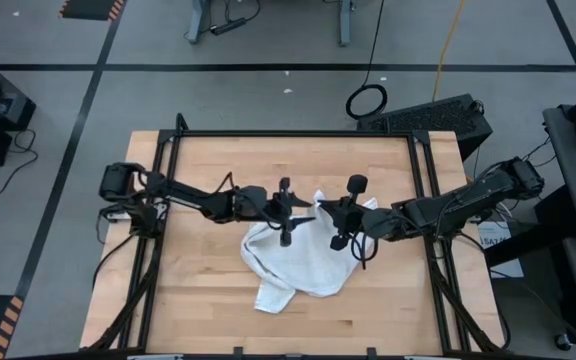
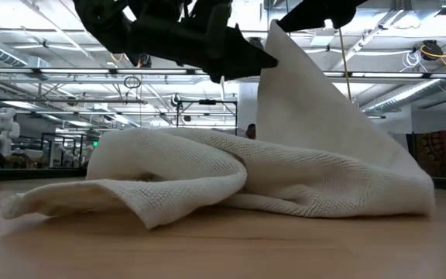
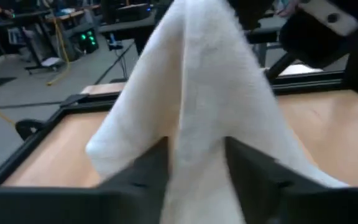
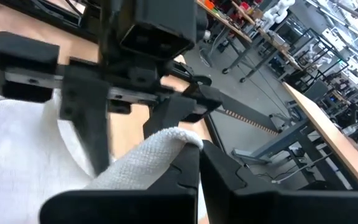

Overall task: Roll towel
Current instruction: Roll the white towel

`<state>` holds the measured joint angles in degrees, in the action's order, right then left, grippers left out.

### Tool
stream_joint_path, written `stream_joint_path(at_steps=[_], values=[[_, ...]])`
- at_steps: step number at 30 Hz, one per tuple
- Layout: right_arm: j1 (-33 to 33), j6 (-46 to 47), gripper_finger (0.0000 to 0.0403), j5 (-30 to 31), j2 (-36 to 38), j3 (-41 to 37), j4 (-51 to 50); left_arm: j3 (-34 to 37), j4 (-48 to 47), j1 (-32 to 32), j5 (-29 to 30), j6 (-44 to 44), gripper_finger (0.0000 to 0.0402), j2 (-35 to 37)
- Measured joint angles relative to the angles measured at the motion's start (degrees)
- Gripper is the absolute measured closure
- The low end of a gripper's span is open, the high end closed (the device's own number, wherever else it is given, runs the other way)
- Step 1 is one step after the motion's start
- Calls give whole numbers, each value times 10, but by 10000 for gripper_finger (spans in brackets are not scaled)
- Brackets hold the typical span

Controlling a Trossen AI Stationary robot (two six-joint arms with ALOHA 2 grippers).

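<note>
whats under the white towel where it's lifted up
Under the thin white cloth towel, the peak pinched by the right gripper stands clear of the wooden table. Folds hide whatever lies beneath the crumpled part. The left gripper straddles the same raised peak.

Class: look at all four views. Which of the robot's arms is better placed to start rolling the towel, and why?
Probably left. Its pincer has towel between its fingers, on the heaped side. The right pincer is shut on a raised corner, so it can hold the cloth taut.
</note>
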<state>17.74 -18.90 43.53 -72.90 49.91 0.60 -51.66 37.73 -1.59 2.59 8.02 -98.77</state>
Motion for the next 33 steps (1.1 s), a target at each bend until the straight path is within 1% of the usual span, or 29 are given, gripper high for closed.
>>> stream_joint_path(at_steps=[2,3,4,8,11,13,15,16,18,21,23,27,30,33], values=[[0,6,403,0,0,0,-10,0,-23,-5,6,8,346,12],[0,15,403,0,0,0,-17,0,-31,-6,7,12,373,21],[0,26,403,0,0,0,-26,0,-39,-7,15,13,384,30],[9,90,394,-11,0,0,-78,0,-103,-17,42,35,389,82],[19,157,369,-71,0,0,-127,0,-197,-26,35,54,396,132],[24,215,347,-131,0,0,-178,0,-281,-29,39,46,397,159],[24,276,327,-176,-6,0,-231,0,-358,-31,41,34,398,173],[25,308,318,-183,-12,0,-258,0,-378,-34,40,30,398,174],[24,366,303,-176,-27,0,-317,1,-406,-44,39,29,398,172],[21,417,289,-142,-58,0,-383,0,-395,-60,38,29,399,162],[18,432,285,-124,-78,-9,-410,1,-400,-73,38,28,399,155],[0,440,284,-122,-96,-48,-412,0,-407,-99,36,11,400,149],[-21,440,284,-157,-97,-76,-413,4,-425,-118,35,-15,398,149],[-41,384,284,-197,-82,-88,-415,7,-452,-137,40,-29,396,149]])
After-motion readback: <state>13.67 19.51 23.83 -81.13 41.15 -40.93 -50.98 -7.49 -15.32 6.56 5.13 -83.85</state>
